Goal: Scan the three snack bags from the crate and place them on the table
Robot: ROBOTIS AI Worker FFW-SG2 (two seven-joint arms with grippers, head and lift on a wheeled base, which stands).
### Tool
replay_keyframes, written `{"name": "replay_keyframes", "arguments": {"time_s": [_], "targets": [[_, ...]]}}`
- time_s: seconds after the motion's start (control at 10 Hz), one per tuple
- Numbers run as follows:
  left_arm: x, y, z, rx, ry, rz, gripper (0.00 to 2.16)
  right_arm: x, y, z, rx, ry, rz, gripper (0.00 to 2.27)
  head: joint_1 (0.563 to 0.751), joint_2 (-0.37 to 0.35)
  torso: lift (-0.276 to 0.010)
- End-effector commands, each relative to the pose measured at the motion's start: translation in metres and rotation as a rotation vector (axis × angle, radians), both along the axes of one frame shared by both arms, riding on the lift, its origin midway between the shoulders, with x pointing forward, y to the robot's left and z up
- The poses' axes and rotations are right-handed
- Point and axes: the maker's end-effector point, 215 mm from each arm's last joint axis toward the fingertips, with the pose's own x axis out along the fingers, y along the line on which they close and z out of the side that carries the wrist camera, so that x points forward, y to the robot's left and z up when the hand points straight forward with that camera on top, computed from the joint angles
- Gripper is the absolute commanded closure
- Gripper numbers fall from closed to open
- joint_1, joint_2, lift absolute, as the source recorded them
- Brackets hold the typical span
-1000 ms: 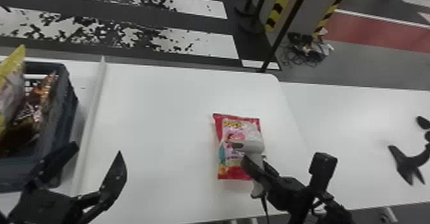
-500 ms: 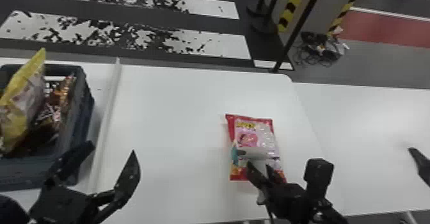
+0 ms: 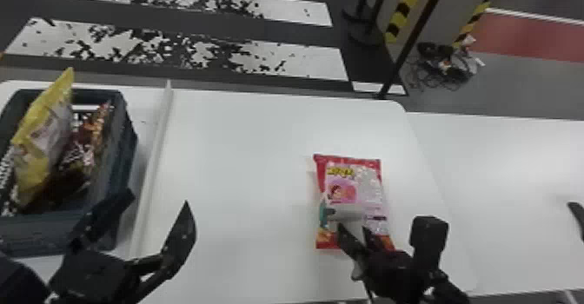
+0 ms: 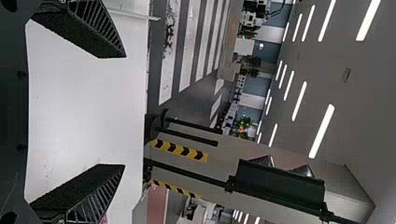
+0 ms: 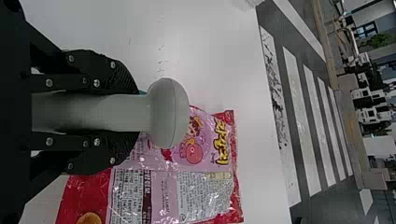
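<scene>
In the head view my left gripper [image 3: 158, 198] stands over the table's left part, right of the crate [image 3: 128, 151]; in the left wrist view the left gripper [image 4: 123, 111] is wide open with nothing between its fingers. The right gripper [image 3: 353, 231] is shut on a grey scanner [image 3: 347, 212], held above the near half of a red and pink snack bag [image 3: 369, 183] lying flat. In the right wrist view the right gripper [image 5: 135, 113] clasps the handle of the scanner [image 5: 168, 113], whose head partly covers the snack bag [image 5: 196, 186]. A yellow bag [image 3: 45, 138] and a brownish-red bag [image 3: 87, 151] stand inside the crate.
A raised white strip [image 3: 157, 151] runs across the white table [image 3: 239, 151] beside the crate. Black posts and a striped barrier stand behind the table. Part of a dark object [image 3: 578, 216] shows at the right edge.
The head view has swung left, bringing more of the crate into view. Relative to the bag, the scanner has shifted slightly left and nearer the robot, still held by the right gripper.
</scene>
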Motion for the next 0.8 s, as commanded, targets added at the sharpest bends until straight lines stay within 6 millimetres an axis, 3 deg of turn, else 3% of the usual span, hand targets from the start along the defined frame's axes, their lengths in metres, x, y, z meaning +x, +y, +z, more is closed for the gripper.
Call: {"name": "replay_keyframes", "arguments": {"time_s": [0.0,0.1,0.4,0.7], "targets": [[0.002,0.001,-0.002,0.001,0.001,0.002,0.02,0.005,-0.001,0.014,0.009,-0.026,-0.001,2.05,0.695,-0.189,-0.062],[0.003,0.002,-0.001,0.003,0.0,0.005,0.02,0.009,-0.011,0.028,0.022,-0.045,-0.02,2.05,0.695,-0.187,-0.062],[0.004,0.002,-0.004,0.003,0.004,0.007,0.02,0.035,-0.077,0.052,0.05,-0.093,-0.126,2.05,0.695,-0.237,-0.062],[0.005,0.003,-0.008,0.008,0.01,0.012,0.02,0.056,-0.149,0.056,0.028,-0.12,-0.222,2.04,0.695,-0.325,-0.062]]}}
